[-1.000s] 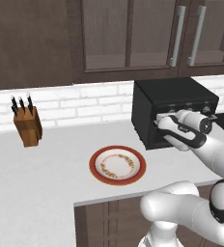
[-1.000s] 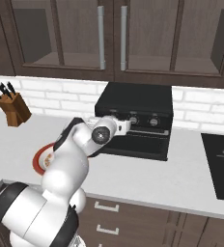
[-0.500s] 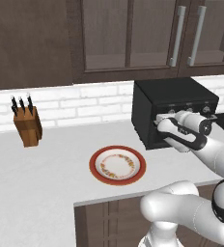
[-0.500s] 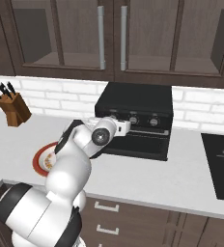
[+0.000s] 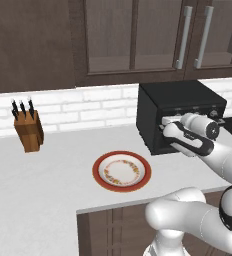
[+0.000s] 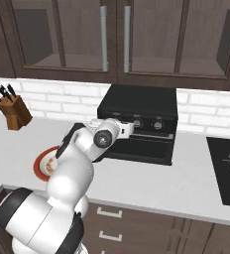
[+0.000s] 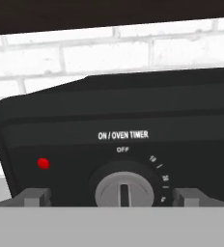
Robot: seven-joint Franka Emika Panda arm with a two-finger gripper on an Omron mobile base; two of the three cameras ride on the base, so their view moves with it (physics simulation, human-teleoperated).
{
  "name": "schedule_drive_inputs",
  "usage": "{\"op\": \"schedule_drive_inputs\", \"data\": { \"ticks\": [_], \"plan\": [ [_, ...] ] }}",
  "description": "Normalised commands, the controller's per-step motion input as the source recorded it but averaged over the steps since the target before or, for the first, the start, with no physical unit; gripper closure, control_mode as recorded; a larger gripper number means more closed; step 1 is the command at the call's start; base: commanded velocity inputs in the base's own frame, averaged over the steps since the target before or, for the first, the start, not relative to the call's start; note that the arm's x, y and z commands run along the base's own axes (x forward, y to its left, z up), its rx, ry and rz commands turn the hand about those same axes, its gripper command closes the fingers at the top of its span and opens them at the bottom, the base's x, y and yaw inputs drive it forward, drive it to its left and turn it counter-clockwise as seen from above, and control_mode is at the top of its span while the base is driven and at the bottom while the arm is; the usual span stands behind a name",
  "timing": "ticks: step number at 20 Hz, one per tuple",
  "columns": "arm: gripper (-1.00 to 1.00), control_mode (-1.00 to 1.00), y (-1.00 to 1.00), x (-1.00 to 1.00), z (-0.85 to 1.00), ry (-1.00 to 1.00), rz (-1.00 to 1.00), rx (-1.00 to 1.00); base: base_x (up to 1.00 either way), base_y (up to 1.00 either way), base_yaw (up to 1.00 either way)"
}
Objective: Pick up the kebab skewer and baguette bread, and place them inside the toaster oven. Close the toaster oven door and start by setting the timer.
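Tool [image 7: 112,198] fingertips [image 7: 34,197] are seen spread at the bottom of the hand view, one on each side of the silver timer knob [image 7: 124,190], nothing pinched between them yet. No contact with the knob can be confirmed. The knob's slot is set vertical, toward the OFF mark, under the label "ON / OVEN TIMER" [image 7: 122,135]; a red light [image 7: 43,163] is seen to one side of it.

From the base views, the tool [image 6: 128,128] is held up against the control strip of the toaster oven [image 5: 180,102], which is set on the tabletop [image 5: 48,185] against the brick backsplash [image 5: 83,107]. The toaster oven door [image 6: 142,147] is judged shut, its panel upright below the knobs. Nearer the base, a red-rimmed plate [image 5: 121,171] is left bare on the tabletop. Kebab skewer and baguette bread are likely inside the oven, though that cannot be checked through the dark door. Farther left, a wooden knife block [image 5: 29,129] is set by the wall; cabinets [image 6: 112,37] are hung above.

Step in hand is judged to be the last one: setting the timer. Next move calls for the fingers to be closed on the knob and the wrist rolled toward the minute marks, with the grip kept centred so that the knob is not slipped off.
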Motion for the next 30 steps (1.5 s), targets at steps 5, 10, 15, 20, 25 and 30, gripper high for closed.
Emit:
{"op": "schedule_drive_inputs", "data": {
  "ticks": [5,10,15,20,25,30],
  "plan": [
    [-1.00,-1.00,0.01,0.00,0.00,0.00,0.00,0.00,0.00,0.00,0.00],
    [-1.00,-1.00,0.00,0.00,0.00,0.00,0.00,0.00,0.00,0.00,0.00],
    [1.00,-1.00,0.00,0.00,0.00,0.00,0.00,0.00,0.00,0.00,0.00],
    [1.00,-1.00,0.00,0.00,0.00,0.00,0.00,0.00,0.00,0.00,0.00],
    [1.00,-1.00,0.00,0.00,0.00,0.00,0.00,0.00,0.00,0.00,0.00],
    [1.00,-1.00,0.00,0.00,0.00,0.00,0.00,0.00,0.00,0.00,0.00]
  ]
}}
